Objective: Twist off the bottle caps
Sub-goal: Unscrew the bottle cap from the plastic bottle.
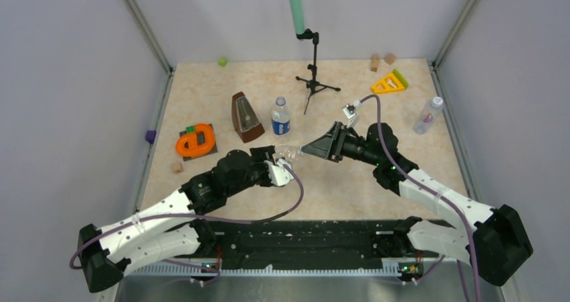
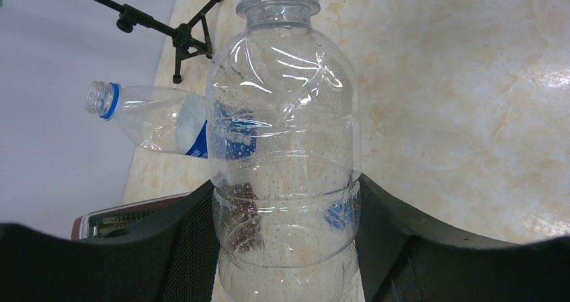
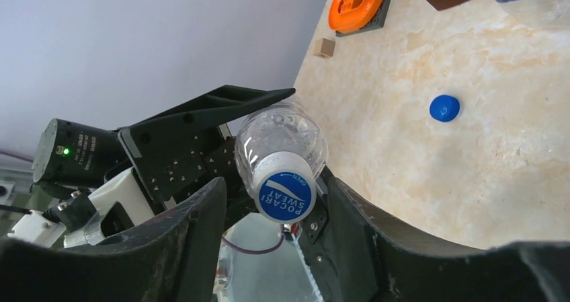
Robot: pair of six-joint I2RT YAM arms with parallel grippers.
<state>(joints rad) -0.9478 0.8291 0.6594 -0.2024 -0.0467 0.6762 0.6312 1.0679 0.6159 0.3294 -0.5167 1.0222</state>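
Robot lab, walled test table (image 1: 336, 187), microphone stand (image 1: 314, 73)

Both arms reach to centre frame in top view. L gripper (image 1: 281, 157) clamps clear bottle (image 2: 282, 147); R gripper (image 1: 306, 149) jaws straddle its cap (image 3: 286, 194), grip unclear.

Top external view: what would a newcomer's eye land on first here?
Over the middle of the table, the left gripper holds a clear bottle sideways, and the jaws of the right gripper flank its blue-topped cap. Behind them a labelled bottle stands uncapped, and a dark blue cap lies loose on the tabletop.
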